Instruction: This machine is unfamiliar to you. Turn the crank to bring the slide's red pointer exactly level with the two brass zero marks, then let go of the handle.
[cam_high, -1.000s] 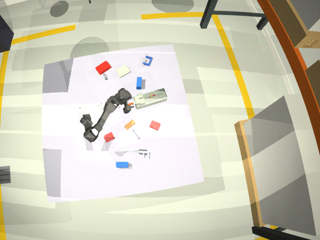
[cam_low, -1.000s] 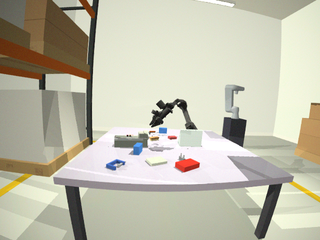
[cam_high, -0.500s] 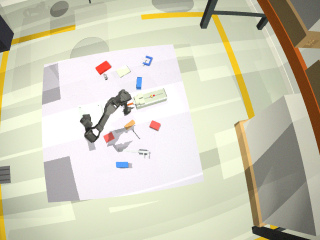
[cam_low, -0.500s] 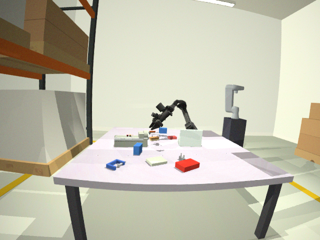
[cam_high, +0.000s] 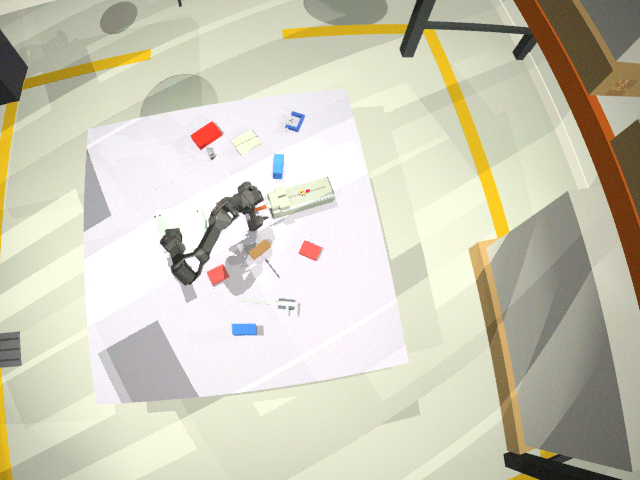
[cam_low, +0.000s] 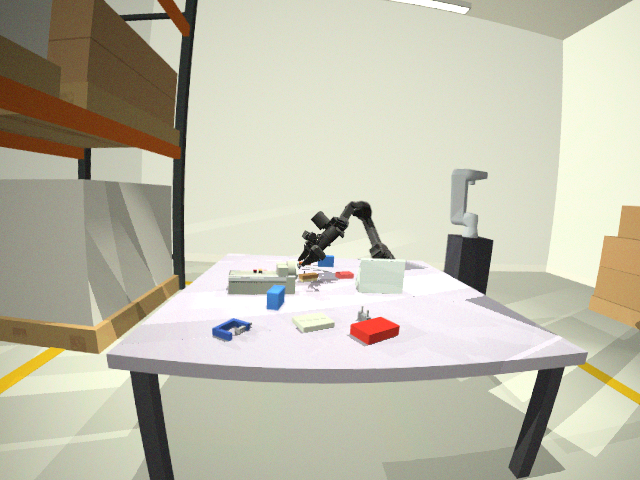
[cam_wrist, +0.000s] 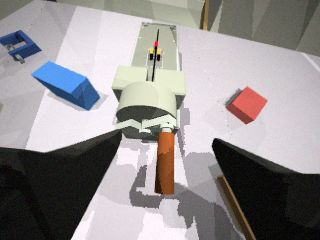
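Note:
The pale green machine (cam_high: 323, 195) (cam_low: 258, 285) (cam_wrist: 146, 102) lies with its crank end toward the arm. The crank's orange handle (cam_high: 260, 208) (cam_wrist: 165, 165) sticks out toward the gripper. The slide's red pointer (cam_high: 308, 191) (cam_wrist: 156, 44) is a little beyond the two brass zero marks (cam_high: 302, 193) (cam_wrist: 155, 51), on the side away from the crank. My gripper (cam_high: 263, 208) (cam_wrist: 168, 138) is open and empty. In the wrist view its fingers are to the left and right of the handle, with space on both sides. Contact with the handle is not visible.
A blue block (cam_high: 278, 166) (cam_low: 275, 297) (cam_wrist: 65, 82) stands beside the machine. A brown block (cam_high: 260, 249) (cam_wrist: 235, 207) and a red block (cam_high: 310, 250) (cam_wrist: 247, 105) lie on its other side. A pale upright panel (cam_low: 381, 276) stands near the arm's base.

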